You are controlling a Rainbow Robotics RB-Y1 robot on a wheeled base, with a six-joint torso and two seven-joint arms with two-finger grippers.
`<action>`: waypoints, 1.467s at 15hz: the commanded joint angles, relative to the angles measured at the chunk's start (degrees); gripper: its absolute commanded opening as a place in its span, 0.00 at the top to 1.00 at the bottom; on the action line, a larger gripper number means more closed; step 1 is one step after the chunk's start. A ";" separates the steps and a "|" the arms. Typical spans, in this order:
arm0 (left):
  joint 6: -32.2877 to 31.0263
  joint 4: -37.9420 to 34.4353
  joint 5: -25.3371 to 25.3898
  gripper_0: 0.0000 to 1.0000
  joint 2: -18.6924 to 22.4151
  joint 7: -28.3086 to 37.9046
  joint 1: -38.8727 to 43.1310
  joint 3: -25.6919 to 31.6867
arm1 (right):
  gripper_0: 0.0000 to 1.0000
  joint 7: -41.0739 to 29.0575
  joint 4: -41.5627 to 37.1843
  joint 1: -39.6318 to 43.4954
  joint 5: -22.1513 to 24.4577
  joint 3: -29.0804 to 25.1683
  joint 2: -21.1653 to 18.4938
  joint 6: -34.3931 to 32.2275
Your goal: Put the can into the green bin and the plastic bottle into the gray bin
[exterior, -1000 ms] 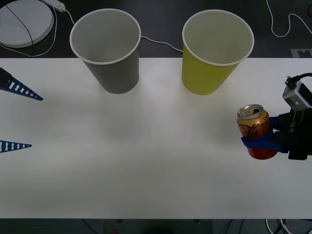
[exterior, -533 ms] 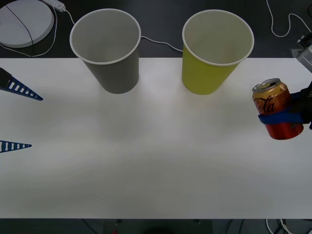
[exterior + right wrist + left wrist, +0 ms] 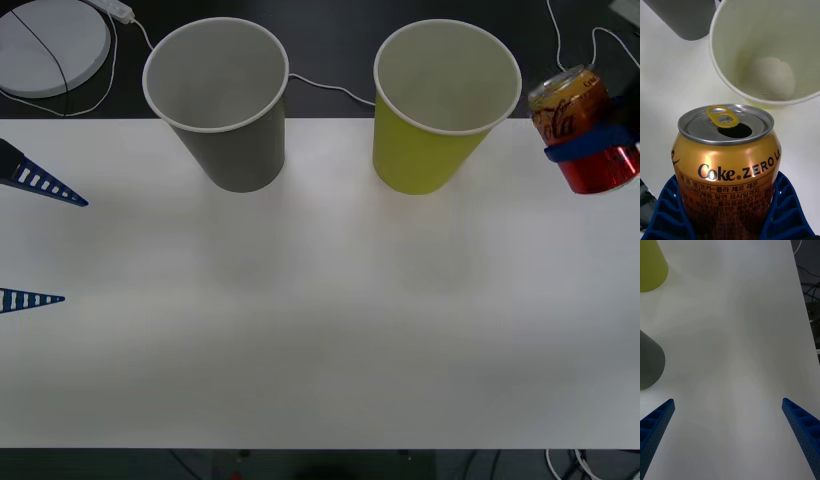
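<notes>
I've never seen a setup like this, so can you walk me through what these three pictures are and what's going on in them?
This is a two-armed robot at a white table. One picture looks down from above its arms; the other two come from cameras on its wrists. The blue ribbed wedges are its fingers. The right gripper holds a small red and gold drink can, opened at the top, in the air beside the large yellow-green cup-shaped bin; the right wrist picture looks over the can into that bin, which has nothing in it. A large gray cup-shaped bin stands to the left. The left gripper waits open at the table's left edge.
</notes>
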 commanded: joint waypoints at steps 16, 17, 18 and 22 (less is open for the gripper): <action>0.00 0.00 0.00 0.00 0.00 0.00 0.00 0.00 | 1.00 5.35 37.07 -38.58 24.22 24.24 23.91 -1.00; 0.00 0.00 0.00 0.00 0.00 0.00 0.00 0.00 | 1.00 5.71 38.38 -39.19 24.13 24.33 24.52 -1.09; 0.00 0.00 0.00 0.00 0.00 0.00 0.00 0.00 | 1.00 6.23 38.91 -39.46 24.13 24.24 24.79 -1.00; 0.00 0.00 0.00 0.00 0.00 0.00 0.00 0.00 | 0.14 9.13 38.91 -39.37 23.87 24.24 24.70 -1.00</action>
